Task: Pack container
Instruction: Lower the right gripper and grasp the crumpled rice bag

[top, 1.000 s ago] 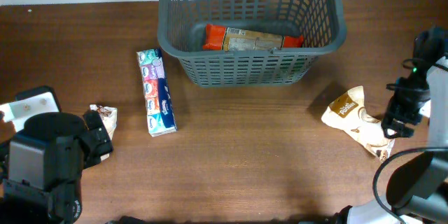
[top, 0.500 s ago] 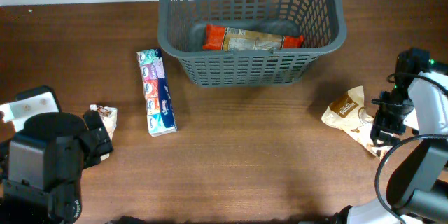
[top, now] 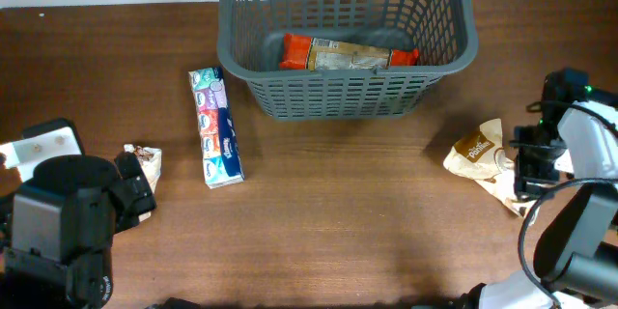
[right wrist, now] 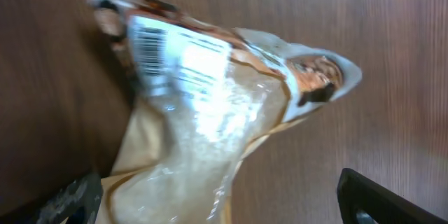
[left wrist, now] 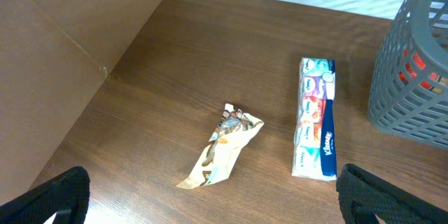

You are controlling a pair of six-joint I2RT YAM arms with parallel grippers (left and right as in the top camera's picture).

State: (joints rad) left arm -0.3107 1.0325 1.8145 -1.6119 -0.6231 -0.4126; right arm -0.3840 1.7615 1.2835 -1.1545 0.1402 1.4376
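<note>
While right gripper [top: 529, 172] hangs wide over packet [top: 478, 150], container [top: 338, 97] sits well apart.

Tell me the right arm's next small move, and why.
Probably lower the right gripper a little and close it on the bag. Its jaws stand open directly over the bag, which lies outside the basket, and the wrist view shows the bag close up between the fingers.
</note>
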